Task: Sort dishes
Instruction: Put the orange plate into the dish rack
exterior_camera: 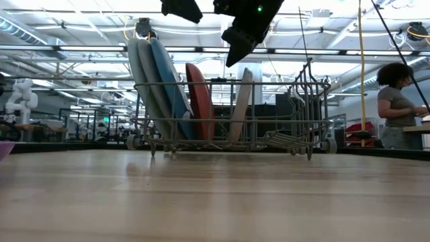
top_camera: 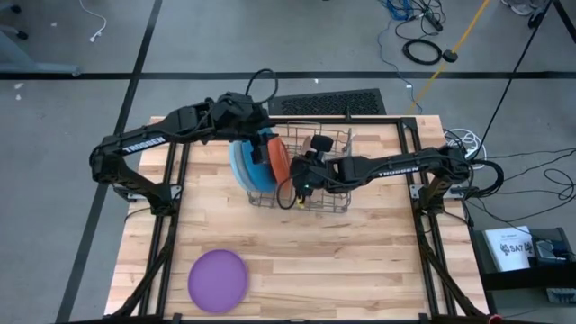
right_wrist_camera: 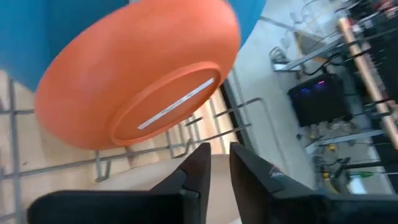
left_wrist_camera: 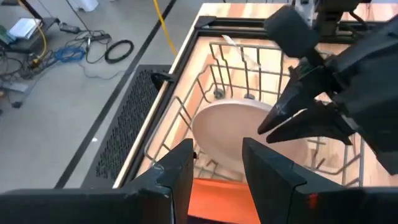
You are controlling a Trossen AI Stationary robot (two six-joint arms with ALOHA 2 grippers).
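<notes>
**Five plates racked, one purple plate left out**

Five dishes stand on edge in the wire rack (top_camera: 301, 171): blue plates (top_camera: 241, 162), an orange plate (top_camera: 279, 160) and an off-white plate (left_wrist_camera: 239, 134). The right gripper (right_wrist_camera: 214, 165) sits over the off-white plate's rim, fingers slightly parted. The left gripper (left_wrist_camera: 217, 165) hovers open above the orange plate. A purple plate (top_camera: 217, 280) lies flat on the surface (top_camera: 360, 261). It looks light, stiff and slick; pinching its rim seems best.

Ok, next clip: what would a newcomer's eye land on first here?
The wire dish rack mid-table, with blue plates, an orange plate and an off-white plate standing on edge in it. Both grippers, left and right, hang over it. A purple plate lies alone at the table's near-left.
</notes>
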